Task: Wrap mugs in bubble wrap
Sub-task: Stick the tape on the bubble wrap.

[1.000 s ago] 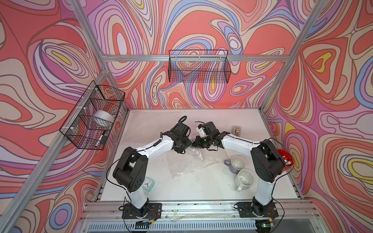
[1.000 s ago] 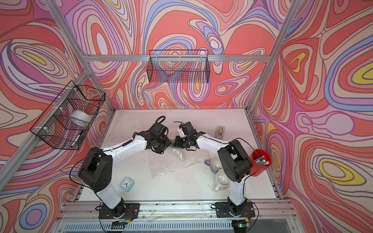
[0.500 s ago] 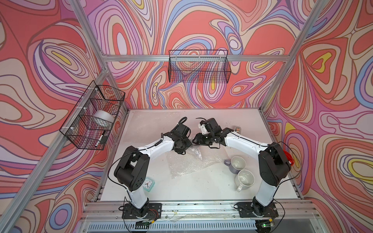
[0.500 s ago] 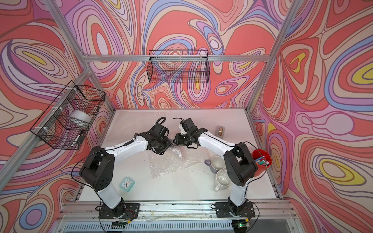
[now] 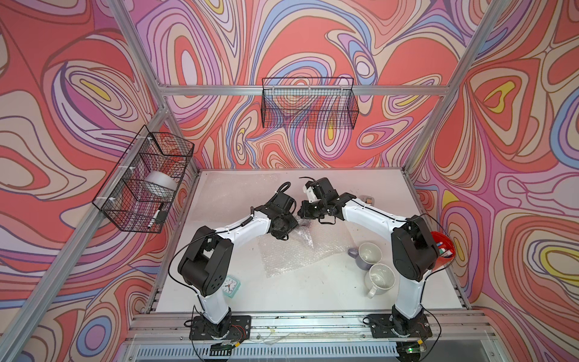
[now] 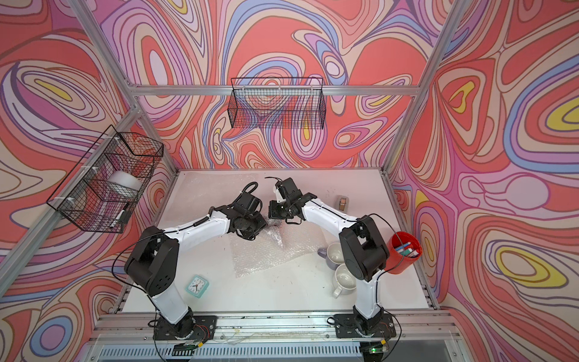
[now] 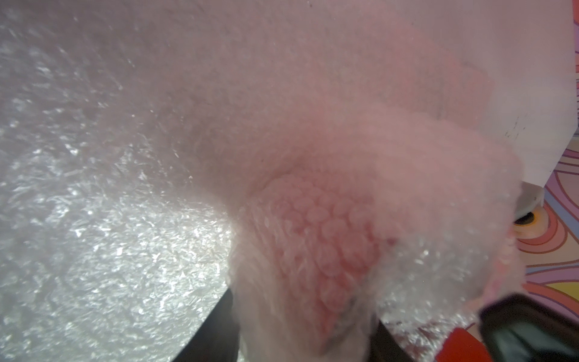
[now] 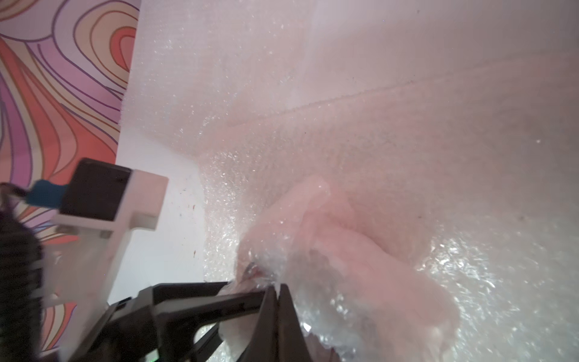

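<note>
Both arms meet mid-table over a crumpled sheet of bubble wrap (image 5: 291, 254) (image 6: 260, 254). The red mug (image 7: 316, 238) is only a pink-red shape under the wrap. My left gripper (image 5: 289, 227) (image 6: 255, 227) (image 7: 302, 313) is half open around it and the wrap. My right gripper (image 5: 305, 214) (image 6: 275, 214) (image 8: 277, 286) has its jaws pressed together. A bunched fold of wrap (image 8: 260, 272) sits at its tips. The lavender mug (image 5: 366, 255) (image 6: 333, 254) and the white mug (image 5: 380, 279) (image 6: 344, 277) stand bare at the right.
A second bubble wrap sheet (image 5: 235, 194) lies flat at the back left. A small clock (image 5: 231, 284) sits front left. A red cup with markers (image 6: 404, 252) stands at the right edge, and a small tape dispenser (image 6: 343, 202) sits behind it. Wire baskets (image 5: 308, 103) (image 5: 147, 178) hang on the walls.
My right gripper has shifted a little toward the back of the table and stands shut at the wrap's fold. The left arm has stayed almost still on the wrapped mug.
</note>
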